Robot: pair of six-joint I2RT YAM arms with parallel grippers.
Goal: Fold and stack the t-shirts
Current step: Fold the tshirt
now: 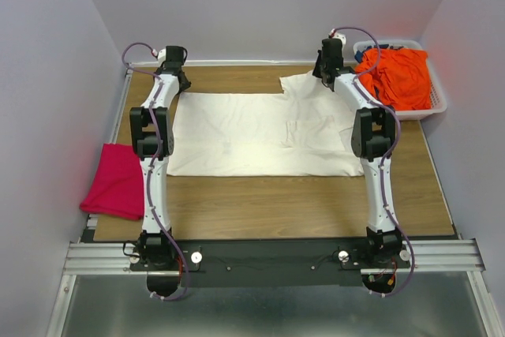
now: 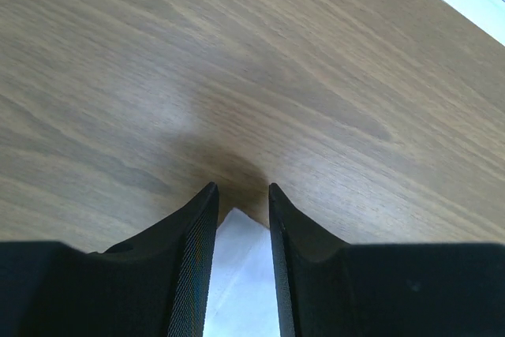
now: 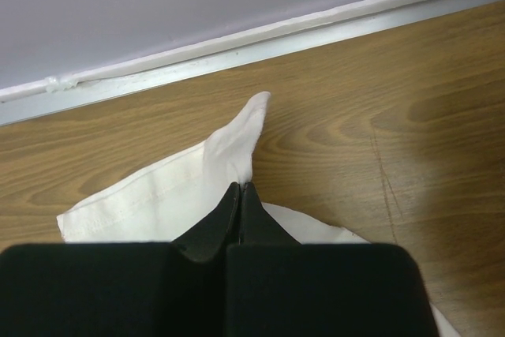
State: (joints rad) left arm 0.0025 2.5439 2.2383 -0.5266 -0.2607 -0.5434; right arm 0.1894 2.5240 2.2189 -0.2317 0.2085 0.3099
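We see the left gripper [image 2: 241, 189] with its fingers apart, a corner of the white shirt [image 1: 252, 136] lying between them on the table [image 1: 276, 203], not pinched. The right gripper [image 3: 241, 187] has its fingers pressed together on the shirt's far right edge, where the cloth stands up in a peak. The shirt lies spread across the table's middle. Only the top view shows the pink shirt [image 1: 117, 179] at the left edge and the orange shirt [image 1: 398, 76] heaped in the basket [image 1: 438, 108]. Only the wrist views show the fingers clearly.
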